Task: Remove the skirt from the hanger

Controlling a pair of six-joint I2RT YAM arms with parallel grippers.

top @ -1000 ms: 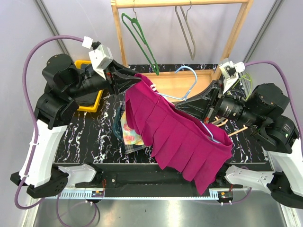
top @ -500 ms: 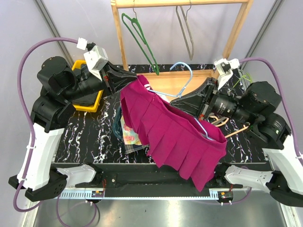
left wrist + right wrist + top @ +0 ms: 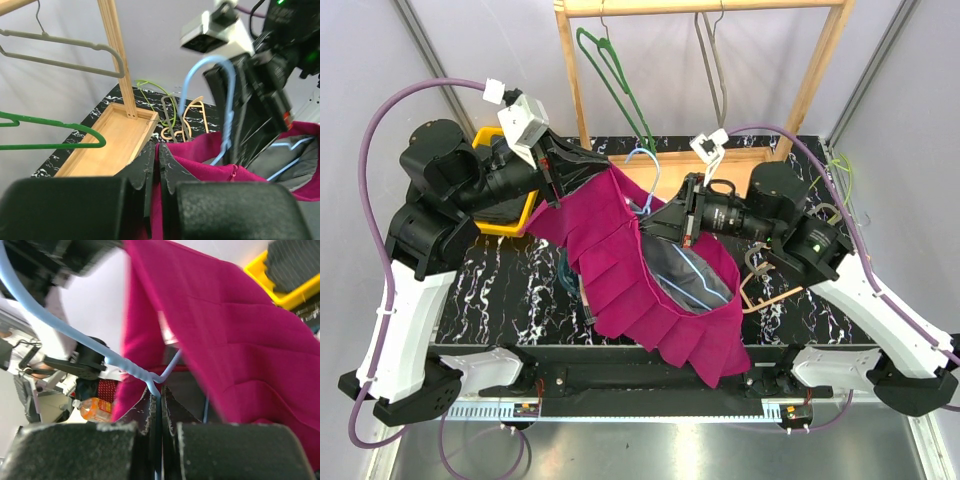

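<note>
The magenta pleated fabric skirt (image 3: 655, 300) is held up over the black marbled table (image 3: 500, 290), stretched between both arms. The left wrist view shows the left gripper (image 3: 156, 162) pinched on its waistband. The right wrist view shows the right gripper (image 3: 157, 400) clamped on the pale blue wire hanger (image 3: 129, 371). From above, both sets of fingers are visible.

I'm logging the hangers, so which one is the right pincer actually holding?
The light blue hanger, the one in the skirt: the right pincer is shut on its wire. The green hanger and grey hanger hang from the rack, untouched.
</note>
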